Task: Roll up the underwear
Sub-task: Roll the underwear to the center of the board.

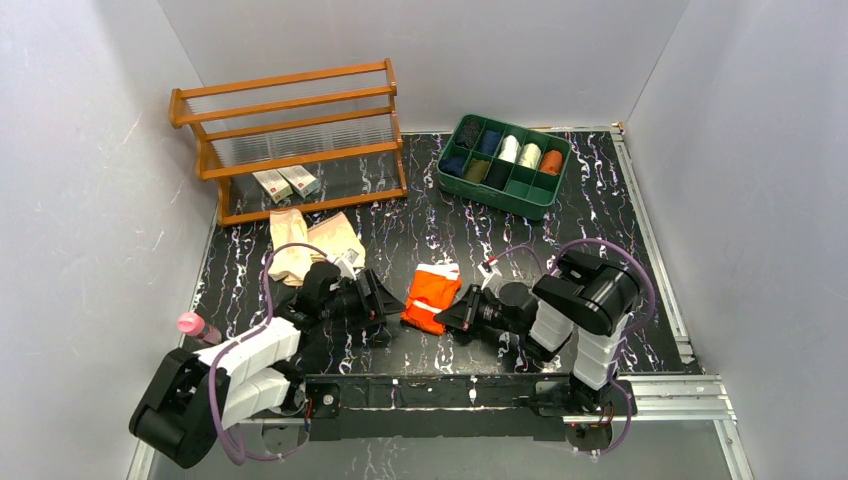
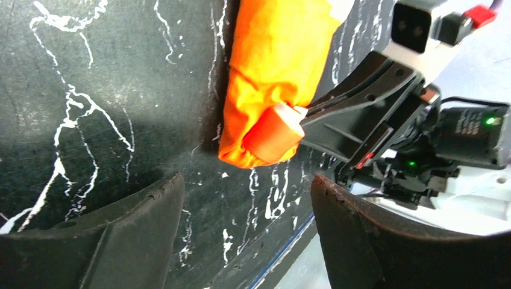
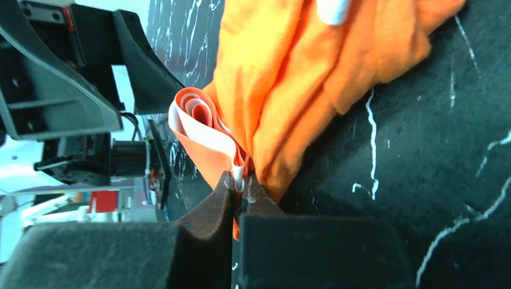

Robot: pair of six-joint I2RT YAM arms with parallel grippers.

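The orange underwear (image 1: 432,297) lies partly rolled on the black table (image 1: 450,240). Its near edge is pinched tight in the right gripper (image 3: 241,183), and the left gripper (image 2: 247,186) stands spread just to its left, not touching it. Behind it to the left lies the beige underwear (image 1: 305,245), with a wooden rack (image 1: 290,110) holding two small boxes (image 1: 285,183) farther back; a green tray (image 1: 490,195) of rolls (image 1: 510,148) sits well behind on the right, and a pink bottle (image 1: 195,325) lies far left.

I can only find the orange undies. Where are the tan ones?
In the top view, the tan underwear lies left of centre, between the wooden rack and the left gripper.
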